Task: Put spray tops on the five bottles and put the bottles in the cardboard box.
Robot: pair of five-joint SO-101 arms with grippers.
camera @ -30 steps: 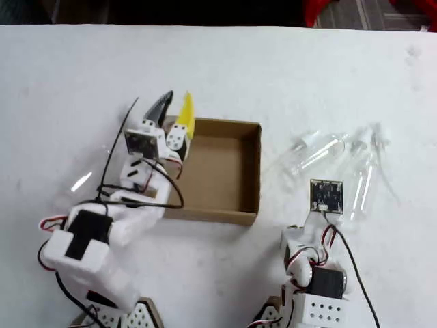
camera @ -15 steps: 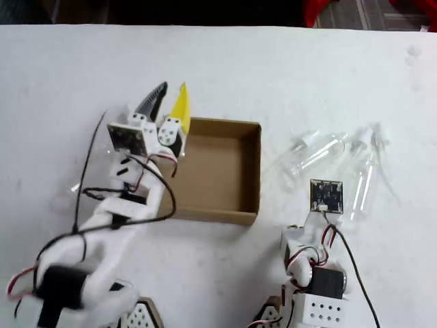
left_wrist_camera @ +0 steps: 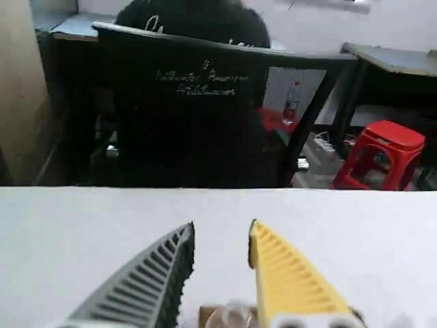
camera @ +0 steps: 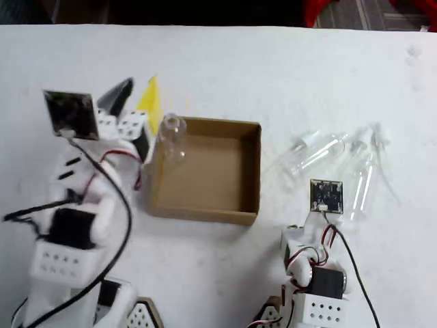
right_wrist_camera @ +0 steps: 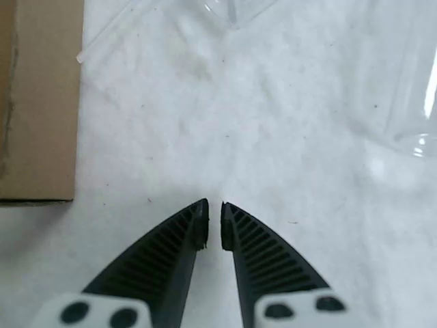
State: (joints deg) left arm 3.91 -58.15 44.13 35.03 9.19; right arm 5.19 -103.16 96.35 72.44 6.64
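Observation:
A clear bottle with a bare neck stands upright just inside the left wall of the cardboard box. My left gripper is raised to the left of it, open, with nothing between its grey and yellow fingers. In the left wrist view the gripper points level over the table, and the bottle's neck shows low between the finger bases. Two more clear bottles lie right of the box, with spray tops beside them. My right gripper is shut over bare table near a bottle.
The right arm's wrist board sits right of the box, close to the lying bottles. The box's corner is close beside the right gripper. A dark chair and a red stool stand beyond the table's far edge.
My left arm has pulled back to the left and lifted away from the box's left corner, uncovering the upright bottle there. The right arm has stayed still.

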